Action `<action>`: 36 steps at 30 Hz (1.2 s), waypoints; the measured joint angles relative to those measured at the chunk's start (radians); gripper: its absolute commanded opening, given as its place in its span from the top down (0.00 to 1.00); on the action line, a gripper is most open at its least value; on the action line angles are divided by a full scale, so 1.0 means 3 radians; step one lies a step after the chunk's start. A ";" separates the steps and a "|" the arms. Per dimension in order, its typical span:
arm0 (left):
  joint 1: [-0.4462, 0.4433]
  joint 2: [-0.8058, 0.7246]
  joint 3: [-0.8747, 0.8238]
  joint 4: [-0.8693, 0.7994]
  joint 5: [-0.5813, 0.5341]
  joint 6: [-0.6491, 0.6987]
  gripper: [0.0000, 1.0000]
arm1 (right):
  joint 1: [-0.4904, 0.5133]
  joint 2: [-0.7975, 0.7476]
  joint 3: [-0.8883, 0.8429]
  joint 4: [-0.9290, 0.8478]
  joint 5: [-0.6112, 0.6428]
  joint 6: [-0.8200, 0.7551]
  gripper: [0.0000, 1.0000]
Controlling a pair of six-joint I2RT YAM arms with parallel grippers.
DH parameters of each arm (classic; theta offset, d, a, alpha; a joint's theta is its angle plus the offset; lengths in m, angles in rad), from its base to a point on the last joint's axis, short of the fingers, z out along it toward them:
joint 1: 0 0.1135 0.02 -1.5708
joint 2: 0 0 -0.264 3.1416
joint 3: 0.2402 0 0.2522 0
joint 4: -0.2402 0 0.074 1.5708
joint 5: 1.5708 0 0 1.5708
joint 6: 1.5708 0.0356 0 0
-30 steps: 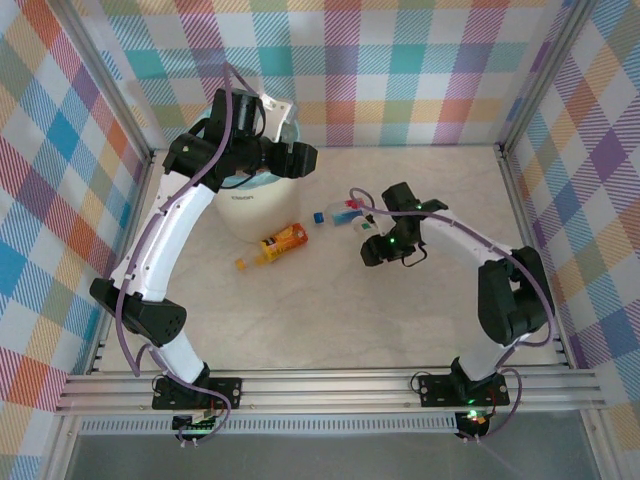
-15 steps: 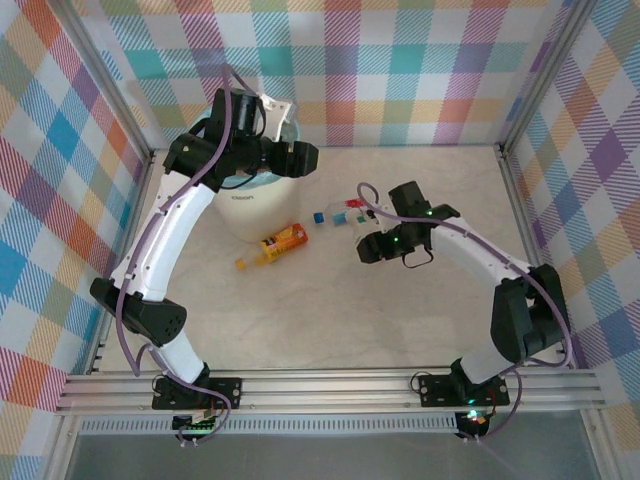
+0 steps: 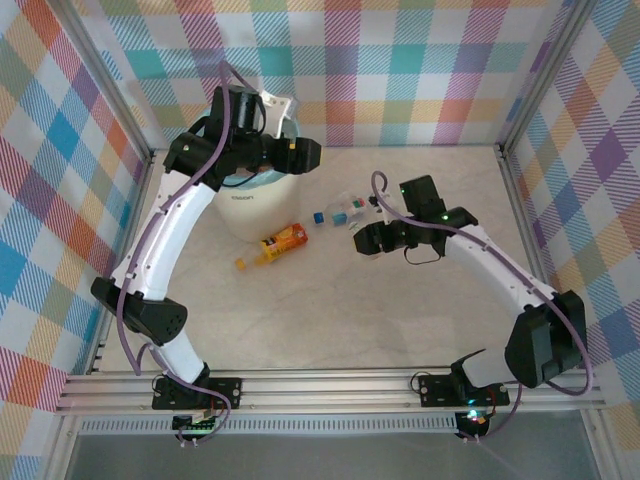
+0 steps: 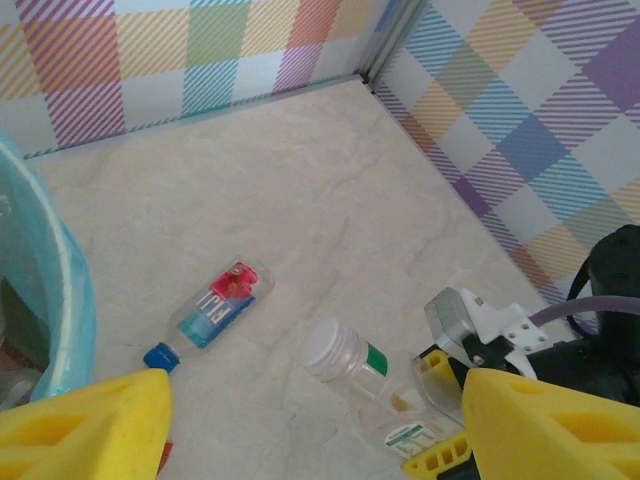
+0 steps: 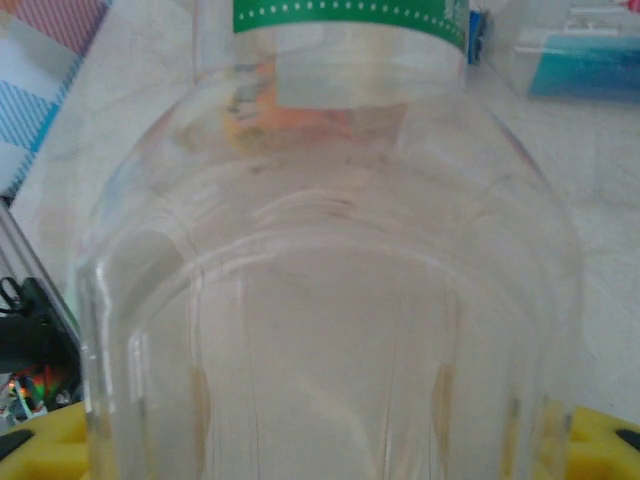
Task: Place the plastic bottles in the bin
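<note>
Plaid walls (image 3: pixel 400 70) ring the marbled table (image 3: pixel 330 310); from above, the round cream-white bin with blue-green liner (image 3: pixel 243 212) sits under the left arm (image 3: pixel 165 235). Left wrist: left pincer (image 4: pixel 315 425) (spread, empty) hangs beside it; right pincer (image 4: pixel 425 415) clamps the clear green-banded plastic bottle (image 4: pixel 345 355), whose thin walls could buckle and squirt free. Right wrist: its long axis runs straight out from the pincer, neck end farthest.

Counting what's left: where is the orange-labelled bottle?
In the top view, the orange-labelled bottle lies on the table left of centre, close by the bin's near side.

Plaid walls (image 3: pixel 400 60), cream marbled tabletop (image 3: pixel 330 320), aluminium rails (image 3: pixel 330 385)
</note>
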 measured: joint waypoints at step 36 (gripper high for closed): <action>-0.0248 0.0576 0.0017 0.0388 0.1270 -0.0968 0.69 | 0.0006 -0.0473 -0.0150 0.1147 -0.0563 0.0495 0.36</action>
